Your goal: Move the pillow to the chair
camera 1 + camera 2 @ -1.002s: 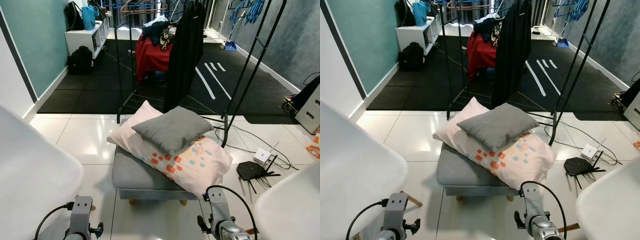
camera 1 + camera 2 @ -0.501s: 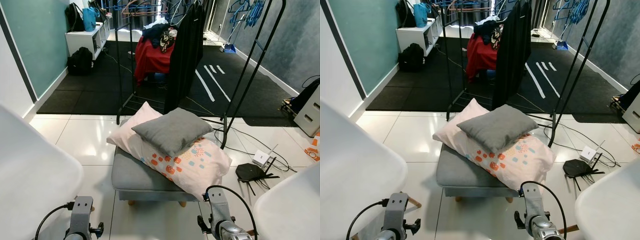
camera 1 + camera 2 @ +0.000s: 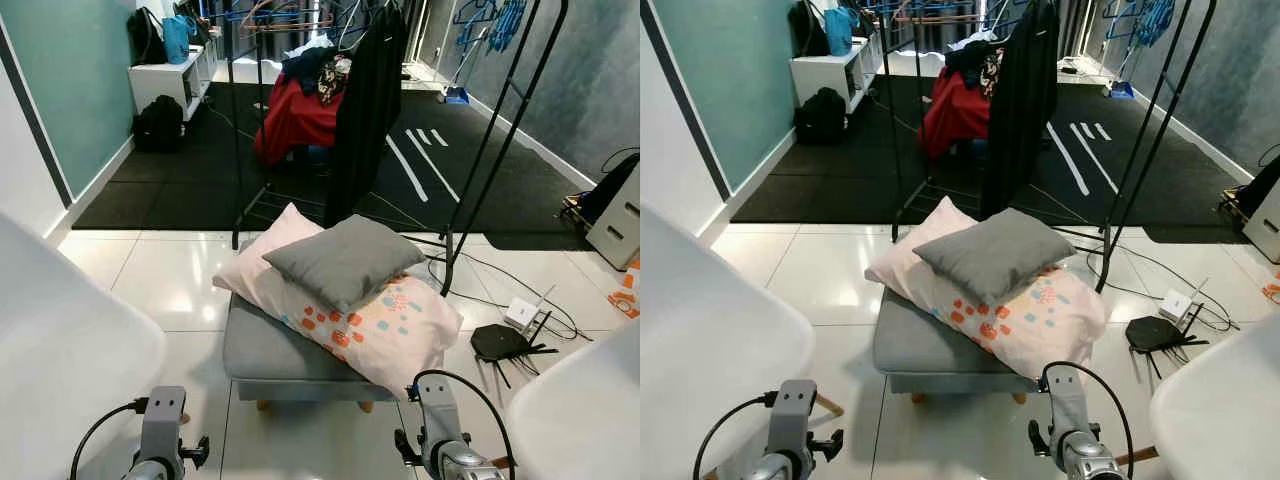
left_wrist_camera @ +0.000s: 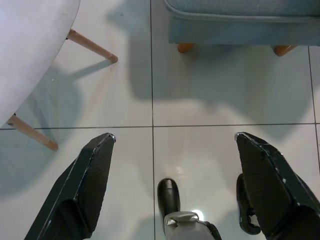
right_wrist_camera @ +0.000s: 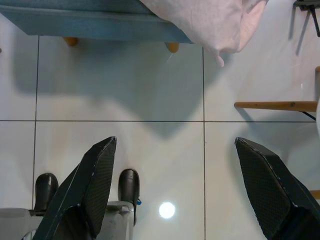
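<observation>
A grey pillow (image 3: 345, 258) lies on top of a larger pink pillow (image 3: 388, 325) with orange and blue spots. Both rest on a grey footstool (image 3: 262, 350) straight ahead. A white chair (image 3: 60, 340) curves up at my near left, and another white chair (image 3: 585, 410) at my near right. Both arms hang low in front of the stool. My left gripper (image 4: 174, 136) is open, pointing down at the tiled floor beside the left chair's wooden legs (image 4: 90, 46). My right gripper (image 5: 175, 141) is open too, over the floor below the pink pillow's hanging corner (image 5: 220, 30).
Behind the stool stands a black clothes rack (image 3: 480, 150) with a black garment (image 3: 365, 100) and a red one (image 3: 295, 115). A black router (image 3: 500, 342) and cables lie on the floor at right. A white shelf (image 3: 175, 75) and a black bag (image 3: 160, 120) stand at the back left.
The view has shifted very slightly. The pillows and stool lie as before, and both grippers stay open and low.
</observation>
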Motion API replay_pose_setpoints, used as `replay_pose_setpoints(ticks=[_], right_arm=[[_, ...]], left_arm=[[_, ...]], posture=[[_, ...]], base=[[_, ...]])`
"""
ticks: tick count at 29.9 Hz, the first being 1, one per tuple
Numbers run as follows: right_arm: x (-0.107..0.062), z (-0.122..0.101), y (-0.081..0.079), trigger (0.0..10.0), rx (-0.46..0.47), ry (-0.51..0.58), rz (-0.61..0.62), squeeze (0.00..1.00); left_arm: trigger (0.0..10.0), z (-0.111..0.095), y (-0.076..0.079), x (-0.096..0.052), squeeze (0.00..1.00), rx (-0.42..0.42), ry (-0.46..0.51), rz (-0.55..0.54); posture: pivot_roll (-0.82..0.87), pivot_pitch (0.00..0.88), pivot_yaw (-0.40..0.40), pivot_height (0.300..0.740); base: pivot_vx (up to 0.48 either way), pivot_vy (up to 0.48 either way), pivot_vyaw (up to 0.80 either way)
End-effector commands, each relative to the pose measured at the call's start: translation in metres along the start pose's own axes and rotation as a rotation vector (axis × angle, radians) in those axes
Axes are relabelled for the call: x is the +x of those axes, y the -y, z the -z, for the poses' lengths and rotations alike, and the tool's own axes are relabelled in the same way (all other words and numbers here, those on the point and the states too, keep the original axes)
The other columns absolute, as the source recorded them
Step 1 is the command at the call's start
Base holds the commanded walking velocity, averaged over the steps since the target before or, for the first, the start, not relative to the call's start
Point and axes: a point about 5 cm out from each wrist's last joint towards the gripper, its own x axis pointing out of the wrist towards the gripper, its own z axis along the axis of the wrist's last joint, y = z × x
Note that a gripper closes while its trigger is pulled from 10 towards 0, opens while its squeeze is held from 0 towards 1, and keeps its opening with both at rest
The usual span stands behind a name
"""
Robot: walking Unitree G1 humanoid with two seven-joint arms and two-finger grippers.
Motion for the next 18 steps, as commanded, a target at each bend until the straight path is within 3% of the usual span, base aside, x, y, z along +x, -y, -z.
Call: replay_pose_setpoints(ticks=[1, 18], right_arm=[[0.0000, 0.0002, -0.0008, 10.0, 0.028, 0.009, 0.002, 0.00], [-0.0002, -0.0017, -0.0018, 10.0, 0.071, 0.037, -0.033, 0.00]], left_arm=[[10.0, -0.0001, -0.0037, -0.0007, 0.00, -0.007, 0.002, -0.006], [10.0, -0.0008, -0.0015, -0.0003, 0.00, -0.007, 0.005, 0.014]], posture=[[-0.05, 0.062, -0.042, 0.740], [-0.07, 0.084, -0.036, 0.740]], base=[[0.292, 0.000, 0.00], [0.331, 0.000, 0.00]])
